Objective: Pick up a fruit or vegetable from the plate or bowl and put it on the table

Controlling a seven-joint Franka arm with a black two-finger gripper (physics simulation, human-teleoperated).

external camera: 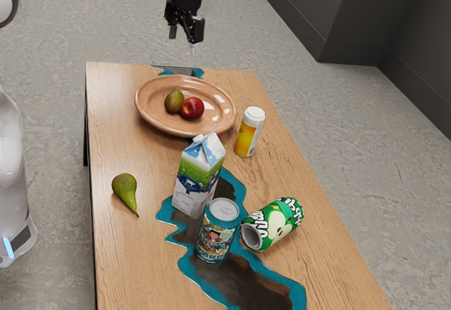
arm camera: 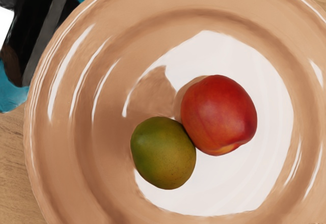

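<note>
In the exterior view my gripper hangs high above the far end of the table, its two fingers apart and nothing held between them. Lower down, the tan plate bears a green-brown mango and a red peach-like fruit. From the wrist view, the plate lies beneath my hand. The green mango and the red fruit touch each other on its middle. A green pear lies directly on the wood in the exterior view.
Close to the plate stand a yellow bottle with a white cap and a milk carton. Farther along are an upright teal can and a green can on its side. A teal and dark pattern marks the tabletop.
</note>
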